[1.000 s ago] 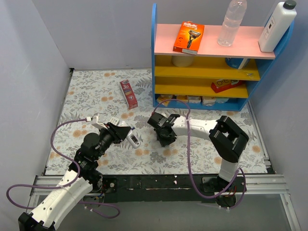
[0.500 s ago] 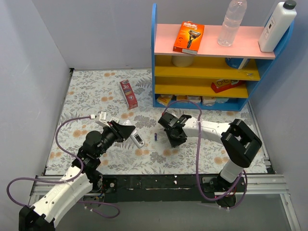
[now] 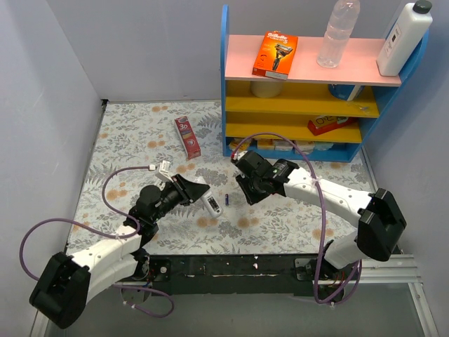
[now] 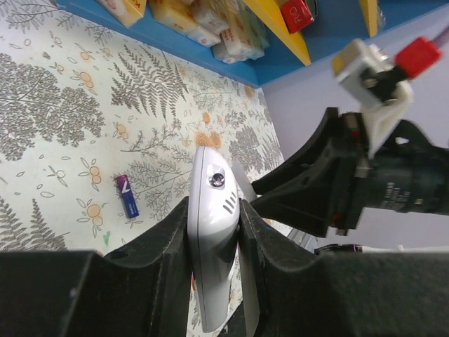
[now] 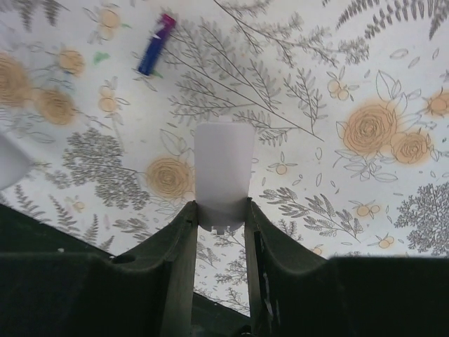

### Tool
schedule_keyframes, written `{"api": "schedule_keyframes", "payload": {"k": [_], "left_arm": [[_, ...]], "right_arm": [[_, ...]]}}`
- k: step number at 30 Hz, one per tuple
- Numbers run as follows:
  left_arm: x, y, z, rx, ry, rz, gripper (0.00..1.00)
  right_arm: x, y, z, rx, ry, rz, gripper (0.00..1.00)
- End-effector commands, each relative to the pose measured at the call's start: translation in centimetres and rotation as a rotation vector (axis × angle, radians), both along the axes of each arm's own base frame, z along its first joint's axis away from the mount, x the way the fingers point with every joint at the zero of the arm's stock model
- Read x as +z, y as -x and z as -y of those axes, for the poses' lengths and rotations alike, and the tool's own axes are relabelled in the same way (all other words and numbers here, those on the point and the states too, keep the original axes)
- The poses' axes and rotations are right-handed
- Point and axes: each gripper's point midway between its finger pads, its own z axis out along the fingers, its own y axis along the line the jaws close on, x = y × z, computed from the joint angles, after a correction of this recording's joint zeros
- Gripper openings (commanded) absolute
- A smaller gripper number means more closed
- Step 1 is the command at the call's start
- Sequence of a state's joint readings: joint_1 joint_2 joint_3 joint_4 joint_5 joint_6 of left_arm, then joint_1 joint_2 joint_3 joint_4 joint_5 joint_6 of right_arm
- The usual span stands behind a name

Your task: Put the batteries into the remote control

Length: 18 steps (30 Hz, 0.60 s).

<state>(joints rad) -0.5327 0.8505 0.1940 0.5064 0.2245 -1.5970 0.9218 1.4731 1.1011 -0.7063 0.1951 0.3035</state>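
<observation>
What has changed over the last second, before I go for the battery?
The left gripper, shut on the remote control, carried it rightward toward the middle of the mat. The right gripper, clamping a white plastic piece, shifted right as its elbow swung outward, uncovering one battery lying on the mat between the two grippers. The red box and the shelf stayed put.
</observation>
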Motion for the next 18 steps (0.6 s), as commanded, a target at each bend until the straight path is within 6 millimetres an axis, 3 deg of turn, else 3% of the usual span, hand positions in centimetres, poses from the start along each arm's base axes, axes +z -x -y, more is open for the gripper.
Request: {"api": "schedule_keyframes", "payload": {"k": [1, 8, 18], "left_arm": [[3.1, -0.4, 1.5, -0.062, 0.106, 0.1, 0.0], [3.5, -1.3, 2.2, -0.066, 0.132, 0.111, 0.0], [4.2, -1.4, 2.4, -0.057, 0.172, 0.114, 0.0]], "right_arm": [[5.5, 0.2, -2.9, 0.111, -0.127, 0.043, 0.01], [9.1, 1.7, -6.1, 0.217, -0.134, 0.08, 0.01], [9.6, 2.4, -7.8, 0.252, -0.075, 0.061, 0.01]]}}
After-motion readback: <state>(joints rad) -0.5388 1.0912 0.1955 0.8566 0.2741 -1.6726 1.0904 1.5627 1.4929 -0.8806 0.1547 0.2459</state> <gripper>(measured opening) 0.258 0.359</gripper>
